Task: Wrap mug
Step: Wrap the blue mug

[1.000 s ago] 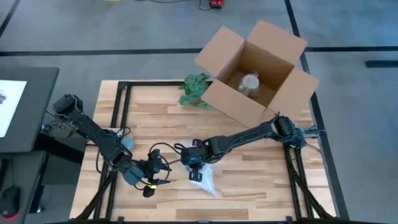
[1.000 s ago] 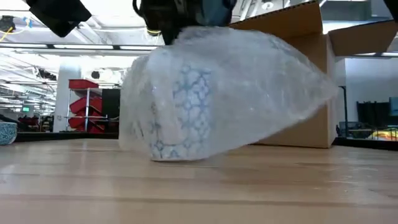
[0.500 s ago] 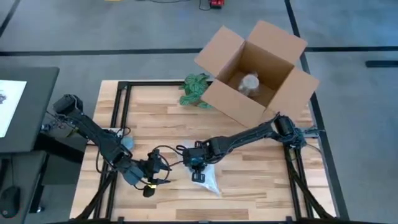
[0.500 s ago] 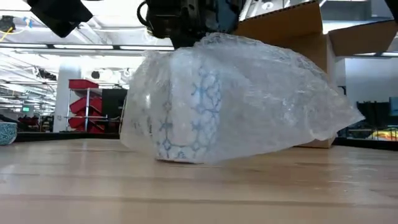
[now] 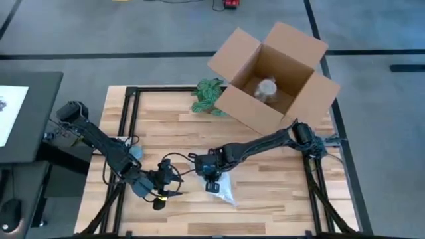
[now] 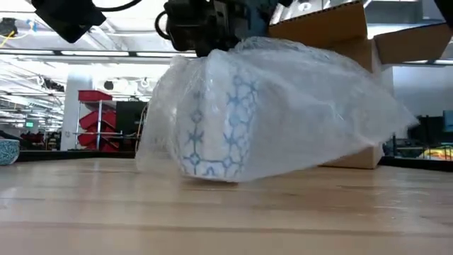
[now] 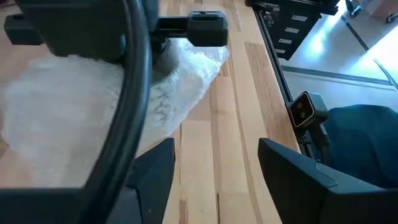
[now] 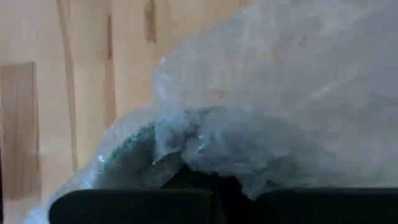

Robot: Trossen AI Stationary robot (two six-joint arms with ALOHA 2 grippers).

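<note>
The mug (image 6: pixel 216 131), white with a blue pattern, lies inside a bundle of clear bubble wrap (image 6: pixel 318 113) near the table's front middle (image 5: pixel 224 191). It is tilted, and its lower edge (image 6: pixel 212 176) rests on the wood. My right gripper (image 5: pixel 211 174) stands over the bundle's top and is shut on the wrap (image 8: pixel 186 146). To the bundle's left, my left gripper (image 5: pixel 166 182) is open and holds nothing. Its fingers (image 7: pixel 155 174) point toward the wrap (image 7: pixel 68 118). My right gripper holds the bubble wrap at the top of the bundle (image 6: pixel 212 53), above the mug, coming down from above. The gripper's own body hides the fingertips and how many layers they have. The bundle sits tilted below it, its bottom on the table and its loose tail (image 6: pixel 375 120) sticking out sideways.
An open cardboard box (image 5: pixel 272 73) with a wrapped item inside stands at the back right. A green leafy plant stands next to it. A blue patterned bowl (image 5: pixel 136 153) sits by the left arm. Bare wood lies in front of the bundle.
My right gripper has shifted slightly toward the table's right and near edges, turning the bundle. The mug has tipped further over and shows more of its patterned side, and the wrap's loose tail has swung down and outward.
</note>
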